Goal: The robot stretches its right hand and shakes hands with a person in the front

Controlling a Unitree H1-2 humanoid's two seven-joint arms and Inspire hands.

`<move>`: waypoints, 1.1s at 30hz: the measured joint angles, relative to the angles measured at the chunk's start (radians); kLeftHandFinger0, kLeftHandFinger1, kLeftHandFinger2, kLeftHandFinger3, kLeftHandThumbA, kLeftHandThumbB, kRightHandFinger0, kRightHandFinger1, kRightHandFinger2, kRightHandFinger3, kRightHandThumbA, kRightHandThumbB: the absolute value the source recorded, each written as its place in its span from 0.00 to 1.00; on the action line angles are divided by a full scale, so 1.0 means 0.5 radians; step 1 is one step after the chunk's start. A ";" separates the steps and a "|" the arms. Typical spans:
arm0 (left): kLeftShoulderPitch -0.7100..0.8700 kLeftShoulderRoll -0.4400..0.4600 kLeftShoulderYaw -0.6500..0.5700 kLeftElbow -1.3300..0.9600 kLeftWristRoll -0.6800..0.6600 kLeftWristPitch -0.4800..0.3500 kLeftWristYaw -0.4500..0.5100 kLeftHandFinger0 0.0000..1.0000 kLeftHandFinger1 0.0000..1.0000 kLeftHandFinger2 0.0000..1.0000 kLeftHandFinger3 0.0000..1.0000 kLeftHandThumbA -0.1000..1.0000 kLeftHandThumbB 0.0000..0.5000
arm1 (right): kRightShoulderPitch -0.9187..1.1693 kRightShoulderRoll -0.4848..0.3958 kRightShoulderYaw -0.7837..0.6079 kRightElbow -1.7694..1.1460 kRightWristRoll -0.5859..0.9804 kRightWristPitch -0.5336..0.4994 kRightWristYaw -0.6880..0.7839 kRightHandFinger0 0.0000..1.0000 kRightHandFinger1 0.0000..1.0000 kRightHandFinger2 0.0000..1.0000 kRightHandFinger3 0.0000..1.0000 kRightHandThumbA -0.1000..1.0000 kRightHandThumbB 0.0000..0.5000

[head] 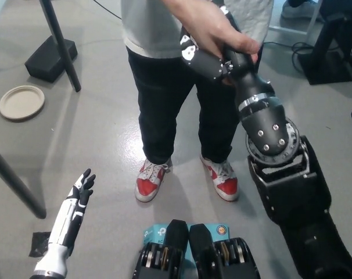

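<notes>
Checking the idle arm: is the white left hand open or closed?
Open: the left hand hangs at lower left, fingers apart, holding nothing.

person [182,70] ahead, centre | plate [21,102] far left (on floor)

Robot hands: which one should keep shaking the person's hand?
The right. The black right hand is already clasped in the person's hand. The white left hand hangs low, open, far away.
</notes>
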State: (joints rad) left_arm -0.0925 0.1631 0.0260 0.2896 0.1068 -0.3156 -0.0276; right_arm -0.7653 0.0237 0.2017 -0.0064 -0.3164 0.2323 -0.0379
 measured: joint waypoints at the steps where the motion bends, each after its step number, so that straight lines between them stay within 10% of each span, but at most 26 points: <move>1: 0.003 0.000 0.000 0.000 0.000 0.001 0.000 1.00 1.00 1.00 1.00 1.00 0.13 | 0.019 0.002 0.011 -0.079 -0.004 0.024 0.009 1.00 1.00 1.00 1.00 0.20 0.45; 11: 0.021 0.000 -0.003 -0.006 0.000 0.002 0.000 1.00 1.00 1.00 1.00 1.00 0.16 | 0.137 -0.002 0.108 -0.616 -0.050 0.277 0.136 1.00 1.00 1.00 1.00 0.16 0.42; 20: 0.025 0.000 -0.008 -0.003 0.002 0.002 0.000 1.00 1.00 1.00 1.00 1.00 0.16 | 0.100 -0.012 0.091 0.124 -0.037 0.248 0.139 1.00 1.00 1.00 1.00 0.12 0.46; 33: 0.025 0.001 -0.007 -0.011 0.003 0.002 0.000 1.00 1.00 1.00 1.00 1.00 0.17 | -0.166 -0.079 0.069 0.954 -0.006 0.106 0.160 1.00 1.00 1.00 1.00 0.70 0.85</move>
State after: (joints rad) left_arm -0.0798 0.1638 0.0225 0.2840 0.1084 -0.3144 -0.0276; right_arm -0.8483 -0.0159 0.2362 0.4707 -0.3196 0.2855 0.0422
